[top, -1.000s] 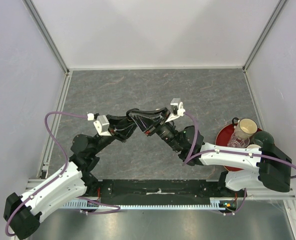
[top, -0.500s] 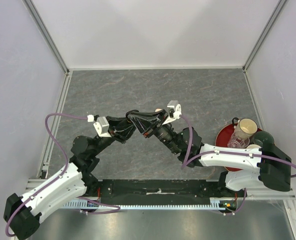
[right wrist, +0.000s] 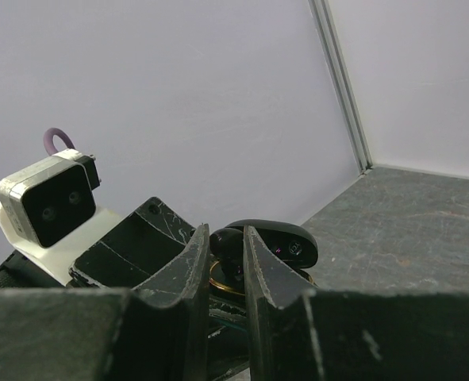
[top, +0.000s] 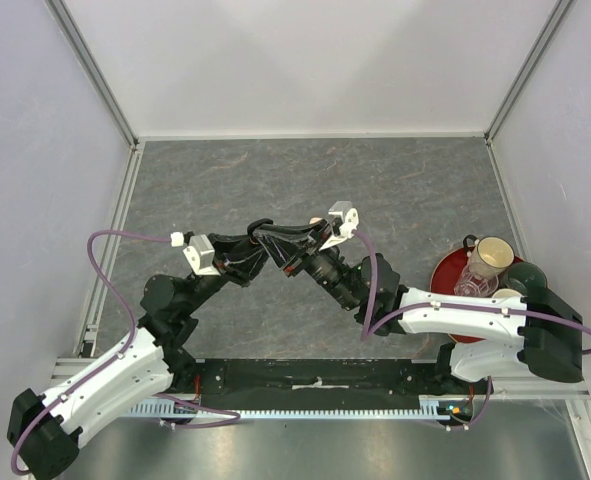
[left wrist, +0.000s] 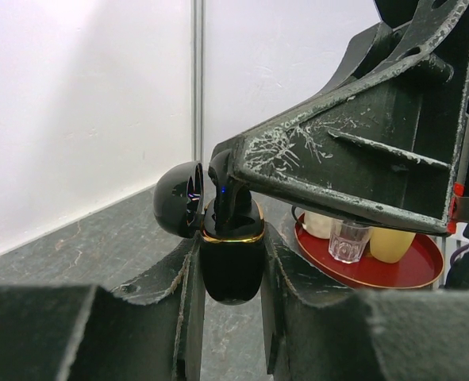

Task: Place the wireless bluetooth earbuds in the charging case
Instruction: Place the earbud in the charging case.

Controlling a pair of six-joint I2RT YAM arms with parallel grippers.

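Seen from above, the two arms meet over the middle of the counter [top: 395, 180]. A red tray [top: 443, 274] of cups sits at its right edge.

In the left wrist view, the left jaws are clenched on the black charging case [left wrist: 232, 266]. It stands upright, with its lid [left wrist: 178, 198] swung open to the left. A black earbud [left wrist: 221, 190] stands stem-down in its mouth.

In the right wrist view, the right jaws pinch the black earbud [right wrist: 227, 240] just above the case's gold rim [right wrist: 222, 279].
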